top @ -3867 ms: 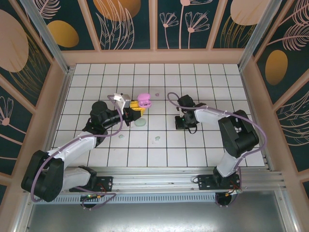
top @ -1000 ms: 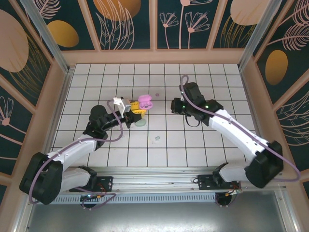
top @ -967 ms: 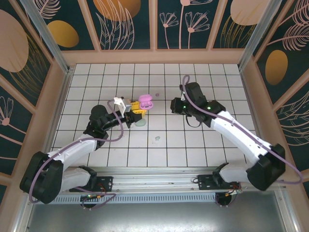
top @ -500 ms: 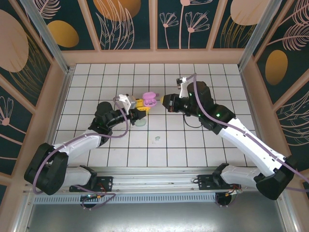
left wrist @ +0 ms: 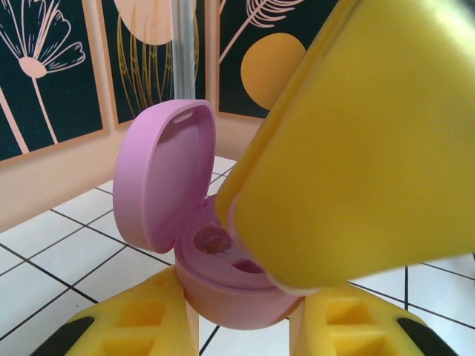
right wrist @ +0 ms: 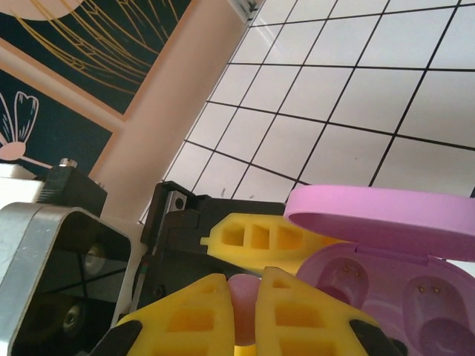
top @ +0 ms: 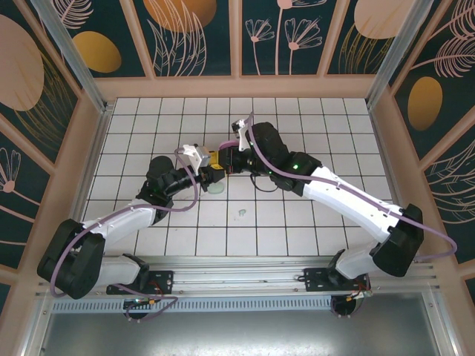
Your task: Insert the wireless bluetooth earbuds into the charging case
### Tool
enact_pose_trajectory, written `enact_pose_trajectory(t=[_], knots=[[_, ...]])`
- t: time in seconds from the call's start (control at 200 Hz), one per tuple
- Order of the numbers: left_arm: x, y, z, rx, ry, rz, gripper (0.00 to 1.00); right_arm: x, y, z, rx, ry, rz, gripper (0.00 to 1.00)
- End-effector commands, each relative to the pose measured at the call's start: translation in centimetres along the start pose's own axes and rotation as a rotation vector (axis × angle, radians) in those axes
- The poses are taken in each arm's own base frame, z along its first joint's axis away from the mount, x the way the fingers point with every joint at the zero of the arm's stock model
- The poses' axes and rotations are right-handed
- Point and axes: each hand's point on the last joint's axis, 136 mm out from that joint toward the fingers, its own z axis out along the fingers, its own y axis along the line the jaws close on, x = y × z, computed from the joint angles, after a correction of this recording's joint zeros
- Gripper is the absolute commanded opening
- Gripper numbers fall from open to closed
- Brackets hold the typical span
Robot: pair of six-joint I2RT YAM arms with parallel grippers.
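The charging case (left wrist: 223,285) is pale purple, with its lid (left wrist: 159,178) up, and my left gripper (left wrist: 234,334) is shut on its base. Both sockets (right wrist: 349,278) inside look empty. My right gripper (right wrist: 243,311) is shut on a pale purple earbud (right wrist: 245,291) and hovers just over the case (right wrist: 386,297), beside the left gripper's yellow finger (right wrist: 260,237). From above, the right gripper (top: 228,157) meets the left gripper (top: 210,172) and covers the case. A mint green earbud (top: 241,214) lies on the tiles nearer the bases.
A pale mint round case (top: 216,188) sits on the tiles just in front of the left gripper. Wooden walls (top: 245,85) enclose the white tiled table (top: 312,119). The right arm (top: 334,193) stretches diagonally across the middle.
The right arm has swung left from mid-table, bringing its shut gripper right above the open case. The left gripper has kept its hold on the case and barely moved.
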Motion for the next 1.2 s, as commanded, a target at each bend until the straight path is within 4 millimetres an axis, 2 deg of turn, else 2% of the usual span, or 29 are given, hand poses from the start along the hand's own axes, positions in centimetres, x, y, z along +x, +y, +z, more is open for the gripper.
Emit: enact_pose_trajectory(t=[0.0, 0.345, 0.791, 1.196], knots=[[-1.8, -0.3, 0.1, 0.005, -0.046, 0.035, 0.0, -1.2, 0.3, -0.2, 0.023, -0.041, -0.03, 0.04], [-1.6, -0.4, -0.1, 0.005, -0.044, 0.032, 0.0, -1.7, -0.3, -0.5, 0.069, -0.064, -0.036, 0.04], [-2.1, -0.3, -0.1, 0.002, -0.057, 0.035, 0.0, 0.3, -1.2, 0.2, 0.094, -0.015, -0.02, 0.08], [-2.3, -0.5, -0.3, 0.003, -0.062, 0.034, 0.0, 0.0, -2.3, 0.2, 0.152, -0.033, -0.018, 0.13]])
